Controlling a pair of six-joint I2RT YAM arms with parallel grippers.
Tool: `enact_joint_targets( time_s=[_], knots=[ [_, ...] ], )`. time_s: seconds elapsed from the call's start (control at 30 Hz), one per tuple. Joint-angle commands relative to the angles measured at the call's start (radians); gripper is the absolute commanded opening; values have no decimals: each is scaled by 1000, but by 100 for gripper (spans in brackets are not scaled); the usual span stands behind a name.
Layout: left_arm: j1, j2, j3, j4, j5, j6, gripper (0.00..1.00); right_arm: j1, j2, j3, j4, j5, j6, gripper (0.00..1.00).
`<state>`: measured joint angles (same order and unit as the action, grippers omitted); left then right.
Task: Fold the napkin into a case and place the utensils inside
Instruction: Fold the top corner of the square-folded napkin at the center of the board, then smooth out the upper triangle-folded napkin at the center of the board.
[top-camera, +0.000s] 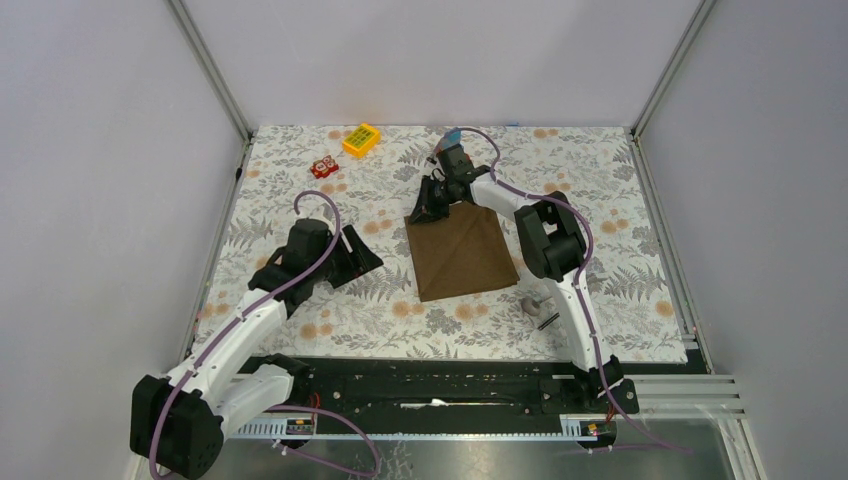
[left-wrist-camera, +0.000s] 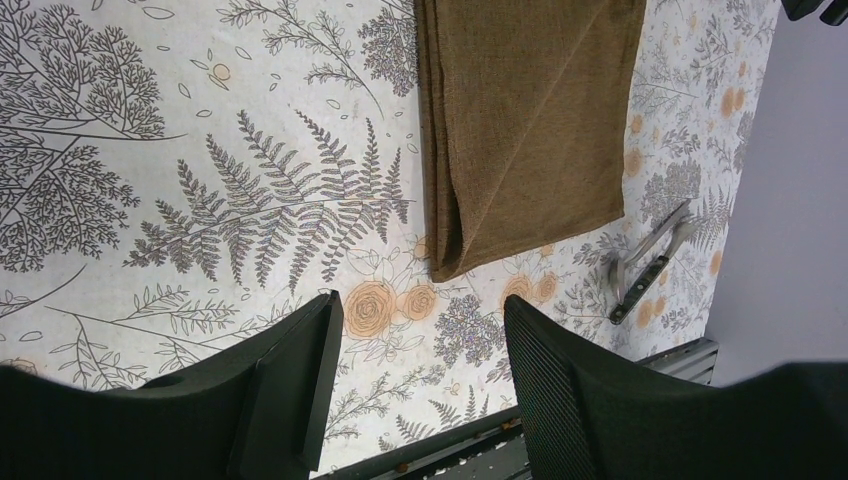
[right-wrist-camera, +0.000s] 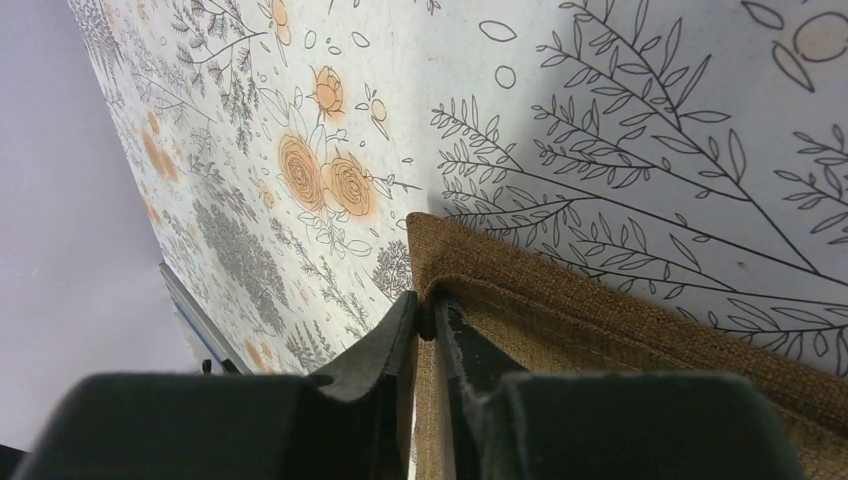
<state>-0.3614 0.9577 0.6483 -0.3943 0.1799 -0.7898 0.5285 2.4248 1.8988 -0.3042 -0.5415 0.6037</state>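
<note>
A: Where do we find the napkin (top-camera: 462, 255)?

B: We see it in the middle of the tabletop (top-camera: 620, 210), folded over on itself, with a diagonal crease running across its top. In the left wrist view we can make out two layers along its near left edge.

A: And the right pincer (right-wrist-camera: 426, 318)?

B: It is pressed together on the napkin's far left corner. The cloth is pinched between the two fingers and bunches into a small ridge there.

A: What about the left pincer (left-wrist-camera: 420, 335)?

B: We see it spread wide, holding nothing. It hangs to the left of the napkin, apart from it, over bare tabletop.

A: Can we spot the utensils?

B: Yes. The spoon (top-camera: 530, 303) and the dark stick (top-camera: 547, 320) lie to the near right of the napkin, just beside the right arm (top-camera: 575, 300). They are close together, but we cannot tell whether they touch.

A: Anything else we should note?

B: A yellow block (top-camera: 361, 139) and a red toy (top-camera: 323, 167) sit at the far left, well apart from the napkin.
</note>
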Motion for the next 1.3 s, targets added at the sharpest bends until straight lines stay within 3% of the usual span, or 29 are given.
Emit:
enact_joint_targets(
  time_s=[0.0,0.27,0.43,0.57,0.73,1.0,1.27],
  knots=[
    [6,2,-5,54,29,6,66,10,12,58,-12,-6,2,20],
    [7,84,-6,173,135,-40,69,2,-72,130,-85,-20,-14,50],
    [7,278,44,367,269,-99,65,-47,-222,11,-60,-47,-36,62],
    [6,492,139,504,315,-128,45,-138,-311,-200,88,-121,3,53],
    [6,724,305,540,313,-116,17,-238,-296,-313,207,-231,27,29],
    [21,992,532,514,285,-79,3,-285,-186,-263,250,-285,42,20],
    [46,1107,573,526,263,-69,0,-317,-135,-254,251,-249,27,18]
  ],
)
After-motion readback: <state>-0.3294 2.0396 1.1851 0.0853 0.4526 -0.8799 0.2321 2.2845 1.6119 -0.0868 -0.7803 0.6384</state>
